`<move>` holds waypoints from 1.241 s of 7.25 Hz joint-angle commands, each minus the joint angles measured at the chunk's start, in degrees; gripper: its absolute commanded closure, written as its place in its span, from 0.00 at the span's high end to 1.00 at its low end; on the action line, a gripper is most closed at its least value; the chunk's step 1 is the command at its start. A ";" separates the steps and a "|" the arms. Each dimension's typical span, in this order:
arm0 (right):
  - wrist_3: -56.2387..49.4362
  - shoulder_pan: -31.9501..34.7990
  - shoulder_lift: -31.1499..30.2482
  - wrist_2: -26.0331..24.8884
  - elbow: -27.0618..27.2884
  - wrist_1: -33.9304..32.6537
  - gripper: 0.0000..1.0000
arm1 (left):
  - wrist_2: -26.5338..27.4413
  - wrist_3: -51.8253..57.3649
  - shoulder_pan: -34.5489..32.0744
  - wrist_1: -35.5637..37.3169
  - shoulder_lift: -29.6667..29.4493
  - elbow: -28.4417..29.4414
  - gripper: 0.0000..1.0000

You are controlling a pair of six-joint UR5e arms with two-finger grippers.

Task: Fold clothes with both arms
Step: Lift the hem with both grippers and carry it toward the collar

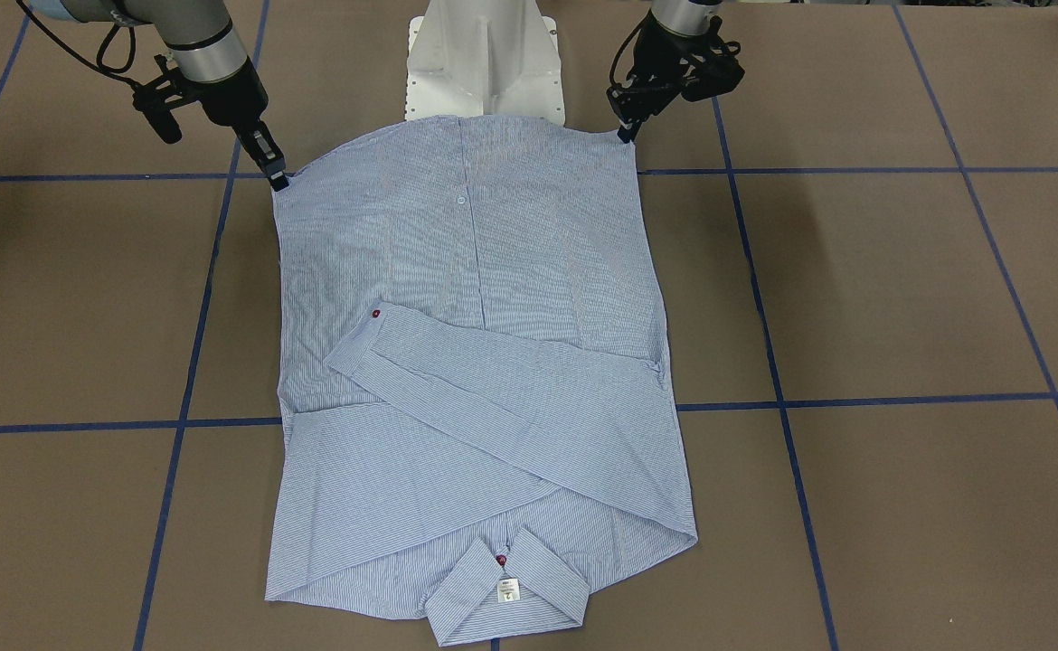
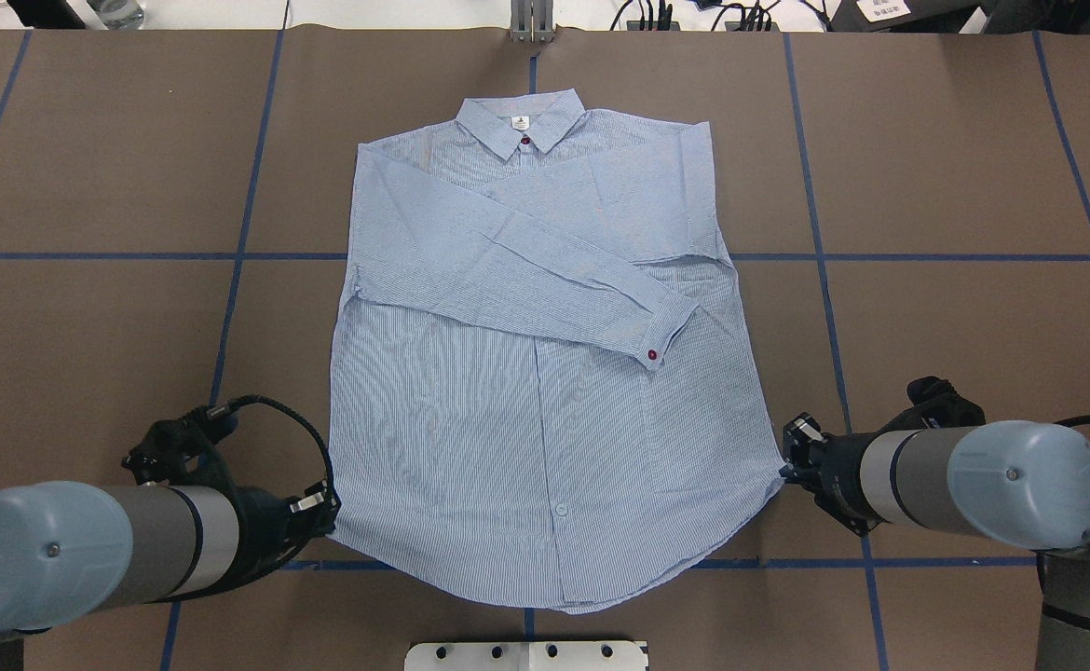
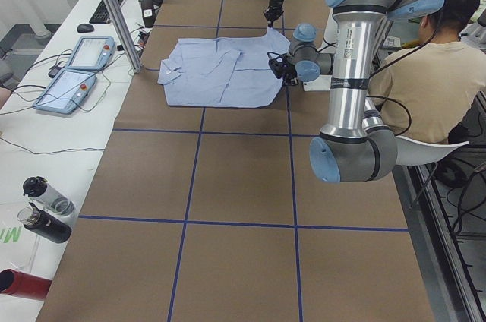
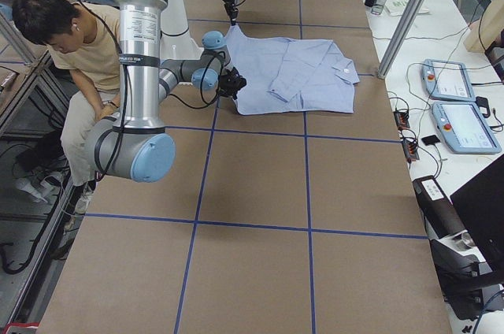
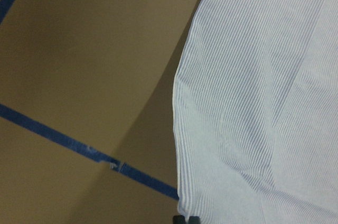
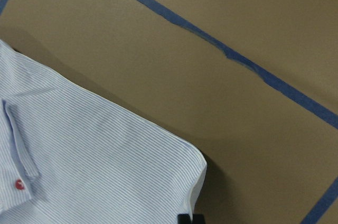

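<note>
Overhead exterior puts the white pedestal base nearest the robot, at the near edge of the brown tabletop. Just beyond it the left arm and the right arm reach in low from opposite sides, close to a blue tape line.

The left end effector meets the near hem corner of the shirt on its own side. In the left wrist-mounted view its two dark fingertips are drawn narrow, pinched at that corner of the striped cloth. The right end effector meets the opposite hem corner. In the right wrist-mounted view its fingertips are likewise close together at the cloth's rounded corner, which stands slightly off the tabletop with a shadow beneath.

Between the two end effectors the light blue shirt is face up, with its hem held up off the tabletop. Its curved hem bows toward the base, and a pale button sits on the front placket.

Farther out from both end effectors, one sleeve crosses the chest on a slant. It starts at the shoulder on the left end effector's side and ends in a cuff with a red button on the right end effector's side. The other sleeve lies partly beneath it.

Farthest from both end effectors is the collar, with a white neck label and a red button under it.
</note>
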 commanded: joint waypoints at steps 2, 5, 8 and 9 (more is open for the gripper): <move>0.09 8.85 0.15 5.07 1.76 -0.03 0.00 | -0.04 0.00 -4.45 0.13 1.14 -3.89 0.00; 1.14 10.98 -0.38 5.70 3.96 -0.21 0.00 | -0.03 -0.53 -6.99 0.13 4.75 -7.85 0.00; 1.32 11.94 1.81 5.61 1.27 -0.30 0.00 | -0.03 -0.62 -7.79 0.13 3.88 -7.34 0.00; 1.32 12.99 5.48 5.70 -1.63 -0.47 0.00 | -0.12 0.08 -9.62 0.05 2.31 -5.16 0.00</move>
